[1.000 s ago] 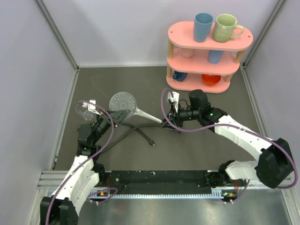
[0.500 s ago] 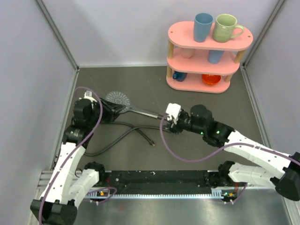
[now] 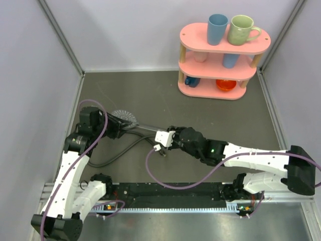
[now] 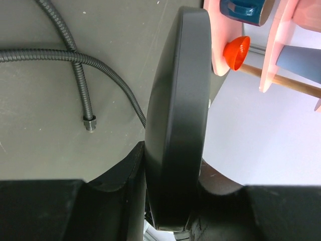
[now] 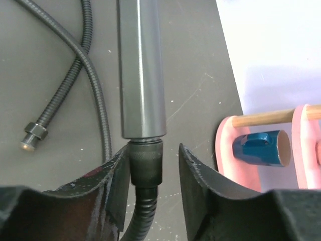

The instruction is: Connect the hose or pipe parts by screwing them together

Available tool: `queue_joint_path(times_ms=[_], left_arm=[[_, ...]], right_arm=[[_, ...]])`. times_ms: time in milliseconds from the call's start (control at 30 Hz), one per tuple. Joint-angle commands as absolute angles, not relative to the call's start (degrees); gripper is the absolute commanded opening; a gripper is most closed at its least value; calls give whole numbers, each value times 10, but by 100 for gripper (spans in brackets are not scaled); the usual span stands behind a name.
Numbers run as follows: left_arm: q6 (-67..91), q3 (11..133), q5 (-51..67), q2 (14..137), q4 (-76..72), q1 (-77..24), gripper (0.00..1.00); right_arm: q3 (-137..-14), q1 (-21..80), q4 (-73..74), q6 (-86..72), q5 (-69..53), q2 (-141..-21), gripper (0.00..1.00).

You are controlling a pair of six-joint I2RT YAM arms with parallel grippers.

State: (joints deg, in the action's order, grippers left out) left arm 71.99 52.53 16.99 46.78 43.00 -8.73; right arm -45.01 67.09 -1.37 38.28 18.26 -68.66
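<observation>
Shower head (image 4: 178, 90) sat clamped by its rim in the left gripper (image 4: 170, 176), over the left of the table (image 3: 241, 120). We noted the right gripper (image 5: 154, 150) had shifted along the handle (image 5: 142, 70) to the hose fitting (image 5: 146, 163), jaws apart astride it: likely regripping to tighten.

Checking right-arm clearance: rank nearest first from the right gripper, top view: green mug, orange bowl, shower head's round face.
1. Grey shower head's round perforated face, left of the right gripper.
2. Orange bowl, bottom tier of the pink shelf.
3. Green mug, shelf top.
</observation>
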Motion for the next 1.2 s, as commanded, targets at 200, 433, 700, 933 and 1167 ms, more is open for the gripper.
queue_joint_path(times_ms=[200,433,700,933,1167], left_arm=[[687,540,185,451,388,-89,0],[626,284,332,360,-165,-90,0],[584,200,411,402,-422,-88,0],[565,170,387,406,-457,-88,0],[597,192,317,398,-317,-88,0]], right_arm=[[-493,675,-62,354,179,-687,0],[-540,575,-5,209,-59,-667,0],[-543,404,-18,62,-441,-686,0],[-517,359,-75,-22,-539,-713,4],[-482,360,-49,-3,-423,-662,53]])
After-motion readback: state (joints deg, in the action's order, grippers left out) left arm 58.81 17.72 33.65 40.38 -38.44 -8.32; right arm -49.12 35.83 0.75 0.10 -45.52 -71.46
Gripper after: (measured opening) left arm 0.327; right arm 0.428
